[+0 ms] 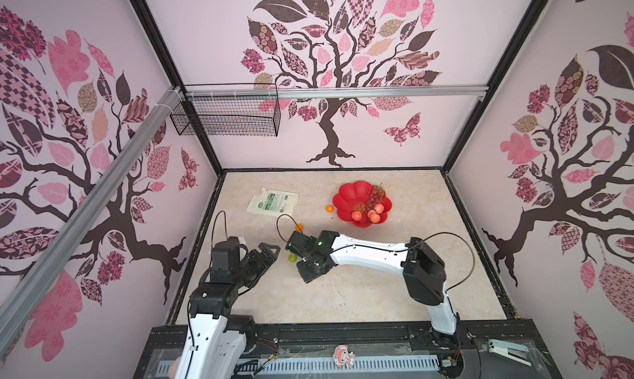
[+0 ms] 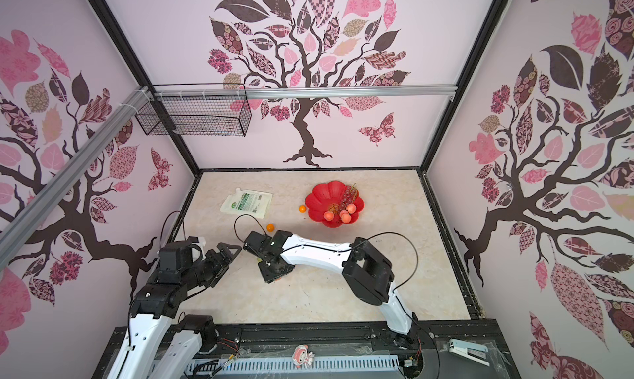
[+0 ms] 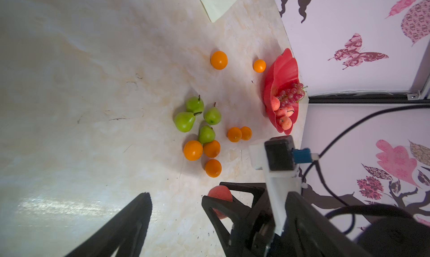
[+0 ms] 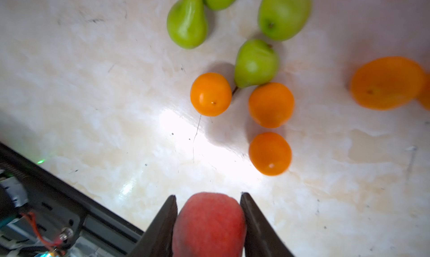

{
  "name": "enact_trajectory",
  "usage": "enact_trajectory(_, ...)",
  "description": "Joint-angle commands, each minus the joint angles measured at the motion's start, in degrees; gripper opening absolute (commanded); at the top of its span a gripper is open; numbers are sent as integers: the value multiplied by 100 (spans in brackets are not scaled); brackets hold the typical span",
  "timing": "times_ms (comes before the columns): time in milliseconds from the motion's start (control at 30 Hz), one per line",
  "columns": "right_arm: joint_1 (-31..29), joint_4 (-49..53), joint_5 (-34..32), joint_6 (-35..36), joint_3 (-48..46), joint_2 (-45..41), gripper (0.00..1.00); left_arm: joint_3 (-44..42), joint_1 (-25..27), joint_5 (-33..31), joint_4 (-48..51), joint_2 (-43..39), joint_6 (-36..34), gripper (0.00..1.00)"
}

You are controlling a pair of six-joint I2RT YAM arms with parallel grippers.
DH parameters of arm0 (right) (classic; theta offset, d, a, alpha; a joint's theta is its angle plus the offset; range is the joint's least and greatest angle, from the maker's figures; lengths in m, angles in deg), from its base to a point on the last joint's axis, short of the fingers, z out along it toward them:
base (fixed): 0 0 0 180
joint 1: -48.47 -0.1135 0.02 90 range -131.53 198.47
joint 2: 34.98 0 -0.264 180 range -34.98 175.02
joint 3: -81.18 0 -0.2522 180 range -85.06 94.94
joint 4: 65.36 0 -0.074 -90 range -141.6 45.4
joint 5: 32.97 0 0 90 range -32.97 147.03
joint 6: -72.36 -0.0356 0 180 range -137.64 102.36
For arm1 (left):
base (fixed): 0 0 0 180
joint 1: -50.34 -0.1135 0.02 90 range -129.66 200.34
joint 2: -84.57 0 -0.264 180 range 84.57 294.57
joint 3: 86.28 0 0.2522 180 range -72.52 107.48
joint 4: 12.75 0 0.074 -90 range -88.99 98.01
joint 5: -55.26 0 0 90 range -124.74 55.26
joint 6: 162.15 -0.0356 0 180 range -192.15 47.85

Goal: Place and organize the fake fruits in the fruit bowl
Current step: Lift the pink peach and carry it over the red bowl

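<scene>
Our right claw [image 4: 208, 195] grips the round pink-red plastic peach [image 4: 209, 225] at its middle. We judge it light and slippery. The left claw [image 1: 267, 257] stands open.

Pale pink walls [image 1: 257, 151] close in a small booth on three sides, each printed with a dark-trunked tree [image 1: 330, 133] in patterned pink, maroon and tan leaves. A butterfly [image 1: 403, 129] sits beside the trunk on the back wall. Black frame posts [image 1: 155, 41] stand in the two far corners. An aluminium rail [image 1: 343, 92] crosses the back wall, a second rail [image 1: 85, 216] runs along the left wall, and a black wire basket [image 1: 226, 118] hangs near where they meet. The floor [image 1: 360, 291] is a glossy, cream, marble-look surface, lightly scuffed — a bright glare [image 4: 186, 132] lies on it in the right wrist view.
</scene>
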Motion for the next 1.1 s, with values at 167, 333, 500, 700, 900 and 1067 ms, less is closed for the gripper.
enact_trajectory(167,984,96,-236,89,-717,-1411,43,-107,1084,-581,-1524,796,404,93)
enact_trajectory(333,1852,201,-326,447,-794,-1693,43,246,1824,-926,-2334,1870,338,93)
enact_trajectory(500,2619,241,-569,867,-590,-1545,42,860,2312,-994,-2983,3034,111,94)
enact_trajectory(700,3220,188,-706,1236,-184,-999,42,1564,2406,-667,-3434,4145,-108,94)
enact_trajectory(900,3377,217,-814,1605,436,-204,42,2146,2384,-407,-3601,4964,-231,95)
enact_trajectory(1067,3459,271,-894,1739,803,337,42,2329,2249,-231,-3818,5348,-199,95)
